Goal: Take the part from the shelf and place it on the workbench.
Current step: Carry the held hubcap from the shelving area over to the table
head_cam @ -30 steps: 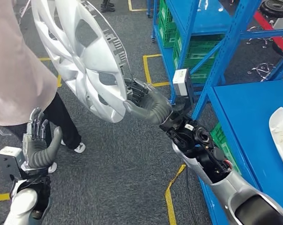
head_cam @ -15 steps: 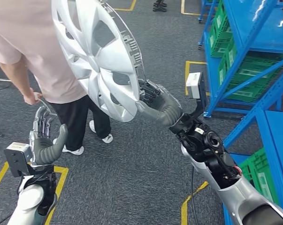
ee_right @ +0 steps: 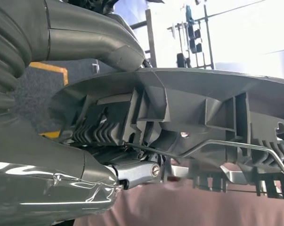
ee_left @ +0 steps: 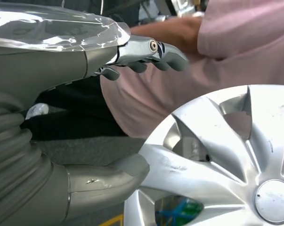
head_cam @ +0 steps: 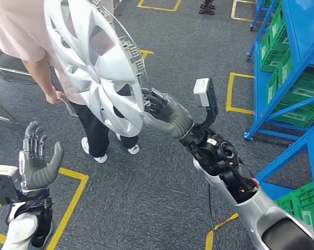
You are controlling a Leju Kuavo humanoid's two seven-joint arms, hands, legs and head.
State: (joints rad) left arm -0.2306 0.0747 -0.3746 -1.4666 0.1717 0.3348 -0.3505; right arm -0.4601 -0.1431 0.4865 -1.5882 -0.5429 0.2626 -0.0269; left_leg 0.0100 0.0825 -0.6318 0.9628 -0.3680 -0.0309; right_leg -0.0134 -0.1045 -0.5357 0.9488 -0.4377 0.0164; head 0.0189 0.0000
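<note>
Floor: dark grey carpet (head_cam: 159, 198) marked with yellow tape lines (head_cam: 74, 200). Blue shelving (head_cam: 294, 112) with green crates (head_cam: 292, 99) is seen at the right edge of the head view. A person (head_cam: 25, 36) in a pink top and dark trousers is seen just behind the hubcap, one hand on a thin metal bar.

Against the frame 0.5 s ago, the whole scene is shifted: the camera has turned, the shelving sits further right and the person's legs nearer centre. The grip is unchanged.

The hubcap (head_cam: 94, 65) is silver plastic with swept spokes and open slots, lightly scuffed, with a wire ring and grey clips on its back. It is held up in the air, tilted, gripped at its lower rim by the right hand (head_cam: 165, 112), thumb on the front face and fingers behind. The left hand (head_cam: 35, 159) is raised, fingers spread, holding nothing.
</note>
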